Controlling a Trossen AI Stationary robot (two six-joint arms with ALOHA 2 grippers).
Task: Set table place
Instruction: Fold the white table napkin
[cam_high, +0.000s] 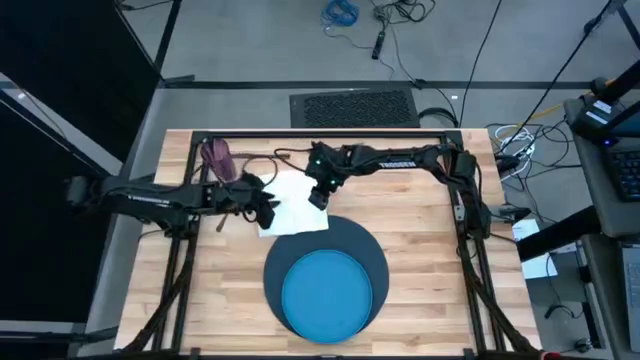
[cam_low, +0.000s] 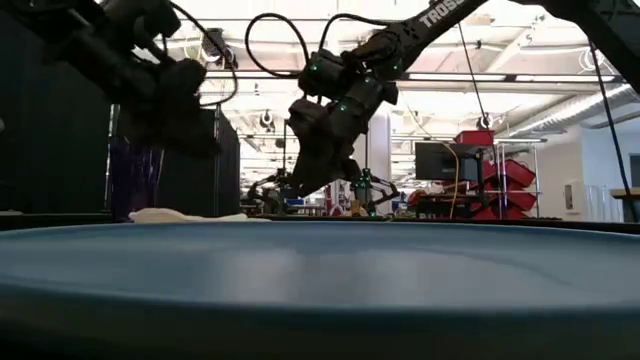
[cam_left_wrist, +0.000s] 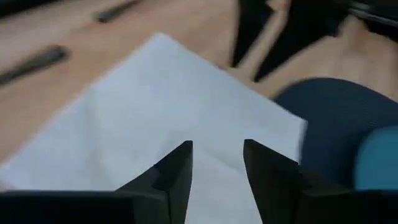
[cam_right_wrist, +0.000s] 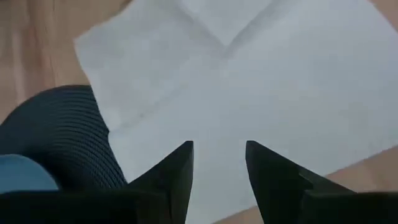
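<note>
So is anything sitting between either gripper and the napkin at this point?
Nothing visible does. Both wrist views show bare white napkin past the open fingers of the left gripper and the right gripper. The mat and plate lie beside it, and the purple cup off to the side.

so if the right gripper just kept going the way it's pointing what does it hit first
Most likely the white napkin: the right gripper, fingers apart, points straight at it, with nothing between them. The gap to the napkin is hard to judge.
</note>
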